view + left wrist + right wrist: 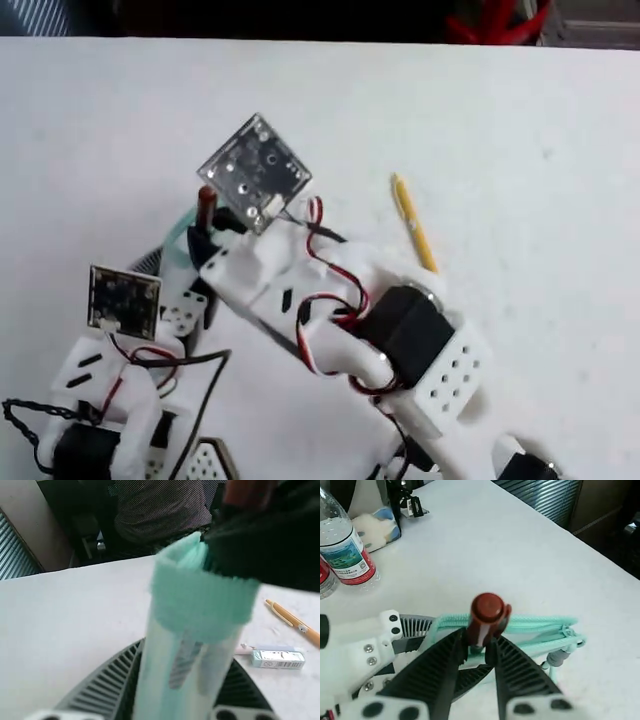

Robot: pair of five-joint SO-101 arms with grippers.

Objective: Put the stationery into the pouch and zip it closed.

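The tall mint-green pouch (200,605) has a soft, slightly fuzzy woven cloth band at its top, and below that its body is smooth translucent plastic with a dull sheen. Its zip tape is the same green cloth. The red-capped marker (487,611) is glossy hard plastic. The right gripper (480,641), clamped on the marker, has matt black plastic jaws with ribbed faces. The slim yellow pen (413,222) looks smooth and lacquered. The small white eraser (276,658) wears a pale printed paper sleeve. The white desk (520,120) is matt and faintly scuffed.
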